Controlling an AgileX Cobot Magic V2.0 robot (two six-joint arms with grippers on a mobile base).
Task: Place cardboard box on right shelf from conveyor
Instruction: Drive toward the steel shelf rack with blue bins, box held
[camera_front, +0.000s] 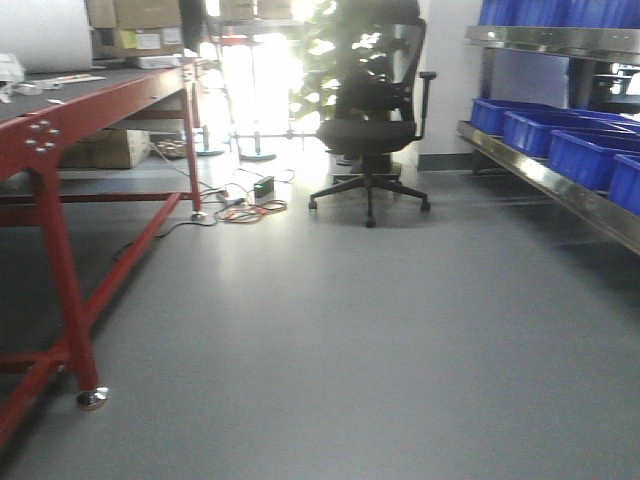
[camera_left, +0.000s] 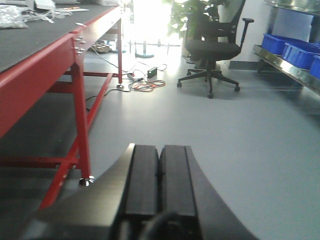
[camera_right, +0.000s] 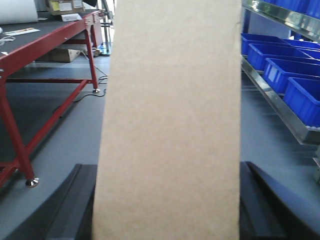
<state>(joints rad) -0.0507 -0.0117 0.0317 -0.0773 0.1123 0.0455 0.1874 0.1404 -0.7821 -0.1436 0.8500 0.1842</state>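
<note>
A plain tan cardboard box (camera_right: 170, 120), a tall narrow slab with a matt, fibrous face, fills the middle of the right wrist view from top edge to bottom edge. The right gripper (camera_right: 165, 170) is clamped on it. Its black fingers (camera_right: 70, 205) show at lower left and lower right, pressed to the long sides. Only this view shows the box, which stands between the conveyor (camera_right: 45, 37) at upper left and the shelf (camera_right: 272, 97) at right.

The left wrist view shows the left gripper (camera_left: 159, 150) with its flat black pads (camera_left: 142, 175) together and nothing between them, reaching level over the smooth grey floor (camera_left: 250, 150).

The conveyor is a flat dark-grey belt on a red metal frame with metal-footed legs. The shelf is shiny stainless steel and carries blue plastic bins (camera_front: 585, 155). The front view adds a black mesh office chair (camera_front: 370, 130) at upper centre, with loose cables (camera_front: 250, 205) on the floor beside it.
</note>
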